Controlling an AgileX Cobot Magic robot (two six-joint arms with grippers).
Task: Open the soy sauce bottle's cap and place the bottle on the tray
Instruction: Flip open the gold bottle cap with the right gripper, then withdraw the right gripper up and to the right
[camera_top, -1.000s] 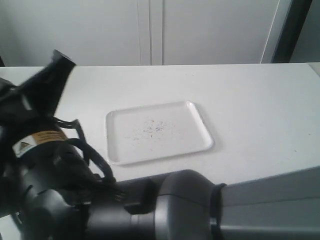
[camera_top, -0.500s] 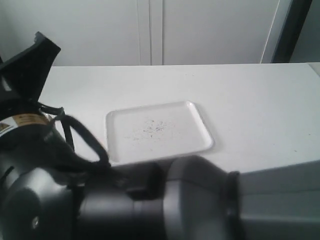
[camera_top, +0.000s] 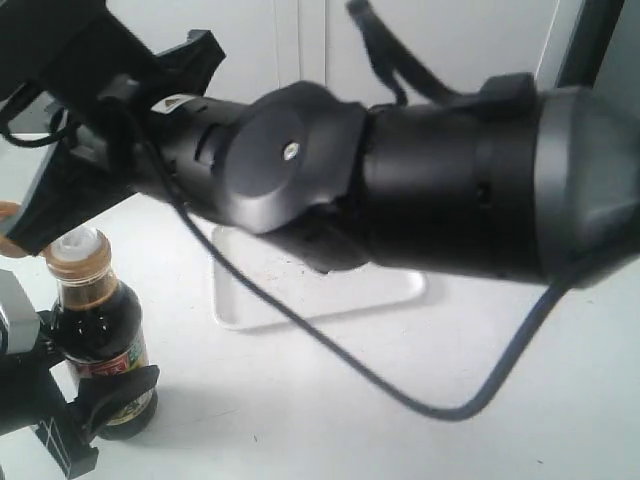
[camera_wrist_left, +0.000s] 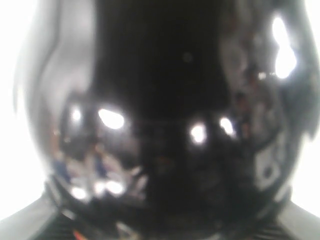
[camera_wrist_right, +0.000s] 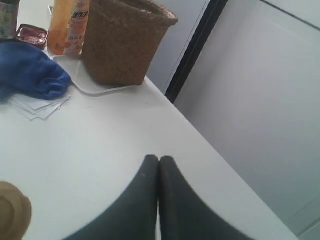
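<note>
A: left gripper (camera_top: 100, 400) clamped on bottle (camera_top: 95, 330), upright between its jaws. right gripper (camera_wrist_right: 159, 167) pinched closed, empty. cap (camera_wrist_right: 12, 212) just beside its tips, looks flipped, but the view's poor.
B: Pull right clear first. Then carry it upright, spout (camera_top: 75, 240) exposed, to tray (camera_top: 240, 312).

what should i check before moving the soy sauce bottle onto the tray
1. Cap flipped open, white spout bare: ok.
2. Left gripper closed round the soy sauce bottle: ok.
3. Bottle upright: ok.
4. Right gripper shut, apart from the cap: ok.
5. Way to the tray free: not ok, the right arm stretches across it.
6. Tray surface bare: cannot tell, mostly hidden.
</note>
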